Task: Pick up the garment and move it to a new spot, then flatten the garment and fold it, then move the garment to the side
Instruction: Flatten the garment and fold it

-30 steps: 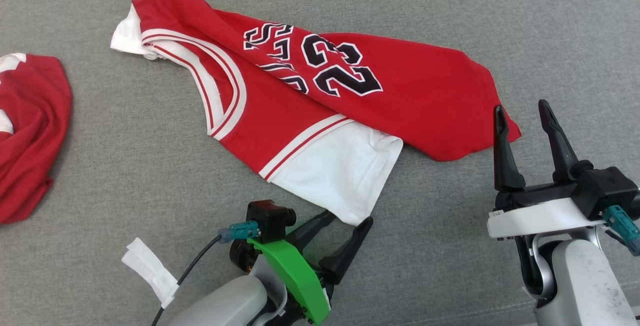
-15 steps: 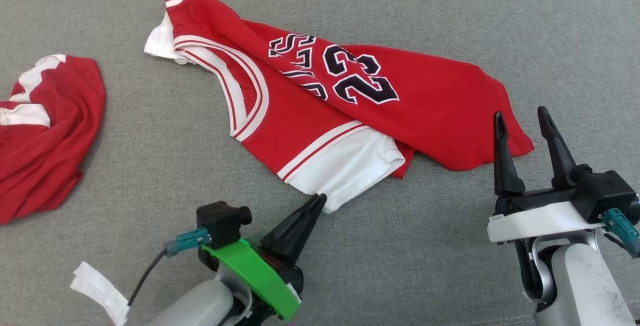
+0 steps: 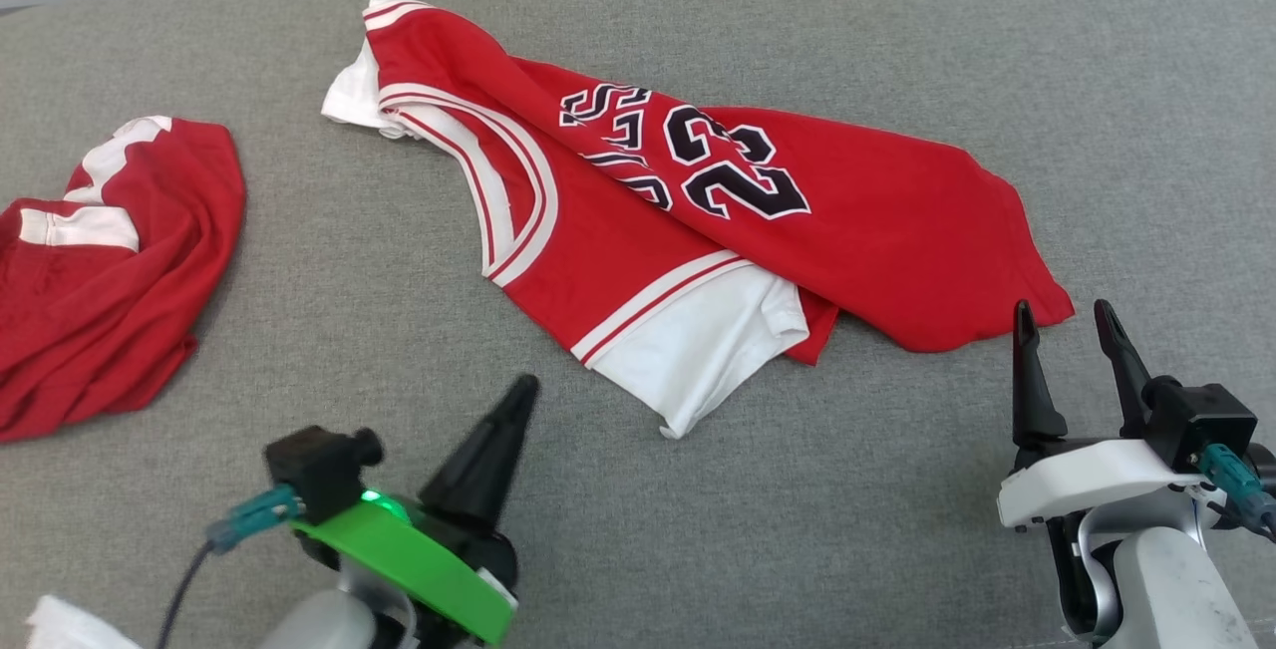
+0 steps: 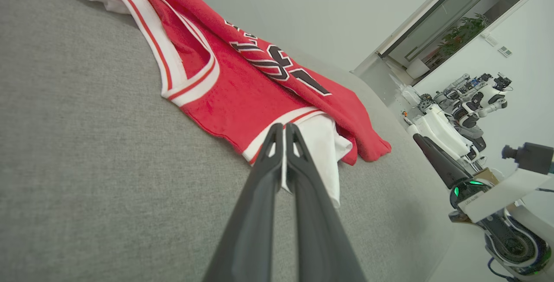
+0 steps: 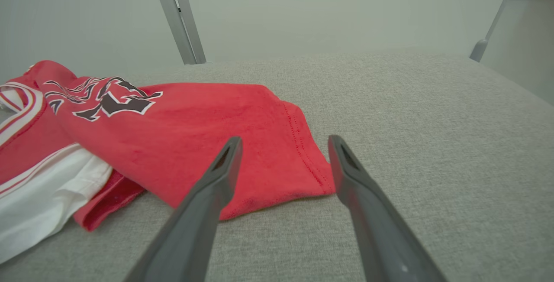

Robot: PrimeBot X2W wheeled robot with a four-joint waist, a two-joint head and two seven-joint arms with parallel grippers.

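The garment [image 3: 638,220] is a red jersey with a white sleeve and dark numbers, lying crumpled across the grey cushion; it also appears in the left wrist view [image 4: 225,95] and the right wrist view [image 5: 207,130]. My left gripper [image 3: 523,387] is shut with nothing in it, a short way left of the sleeve's near corner [image 3: 683,420]. Its closed fingers [image 4: 283,127] point toward that sleeve. My right gripper [image 3: 1067,318] is open, just in front of the jersey's red hem corner [image 3: 1047,305]. That hem lies beyond the spread fingers of the right gripper [image 5: 283,142], untouched.
A second red and white garment [image 3: 110,260] is bunched at the left edge of the cushion [image 3: 897,489]. A white scrap [image 3: 60,624] sits at the lower left. Beyond the cushion's edge stand other robots [image 4: 463,104] and a metal post [image 5: 177,17].
The head camera has shifted. My left gripper, open around the white sleeve corner a second ago, shut and drew back to the left without the cloth. The right gripper stayed open.
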